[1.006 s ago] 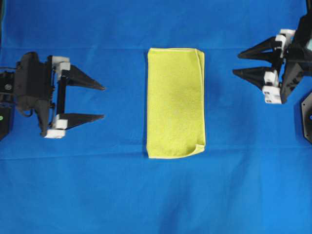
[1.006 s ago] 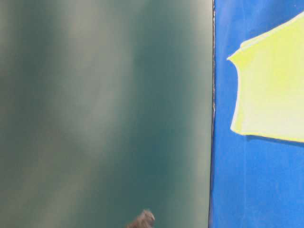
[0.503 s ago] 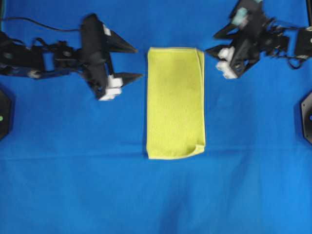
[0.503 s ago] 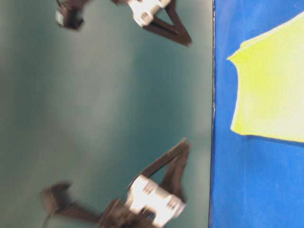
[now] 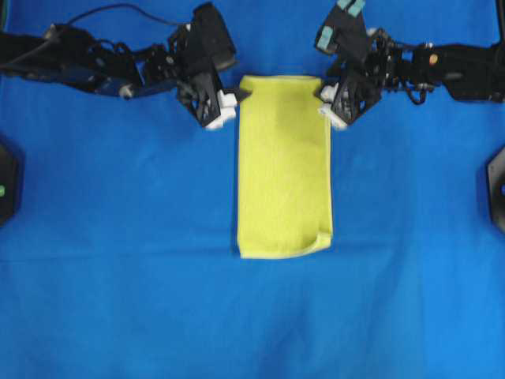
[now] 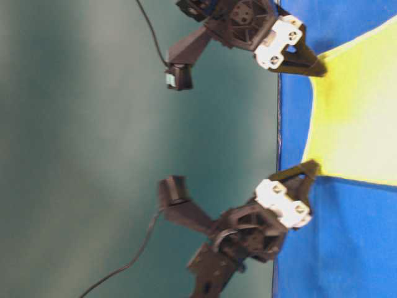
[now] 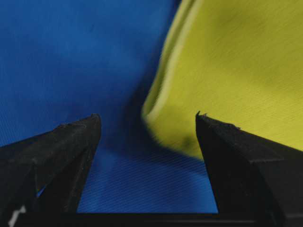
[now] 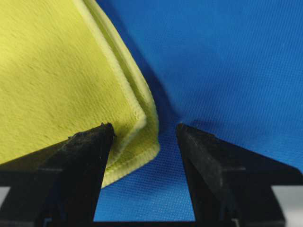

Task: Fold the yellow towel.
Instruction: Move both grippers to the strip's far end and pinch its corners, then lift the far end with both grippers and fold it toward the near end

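The yellow towel lies flat on the blue cloth as a tall rectangle, two layers thick, with its near right corner curled. My left gripper is at its far left corner, open. In the left wrist view the towel's corner sits between the spread fingers of the left gripper, close to the right one. My right gripper is at the far right corner, open. In the right wrist view the layered hem of the towel reaches in beside the left finger of the right gripper. Neither gripper pinches the towel.
The blue table cloth spreads wide around the towel. Black mounts sit at the left edge and the right edge. Both arms and their cables stretch along the far side. A teal wall fills the table-level view.
Both arms have swung in from the table's sides to the towel's two far corners, jaws still spread. The towel has not moved.
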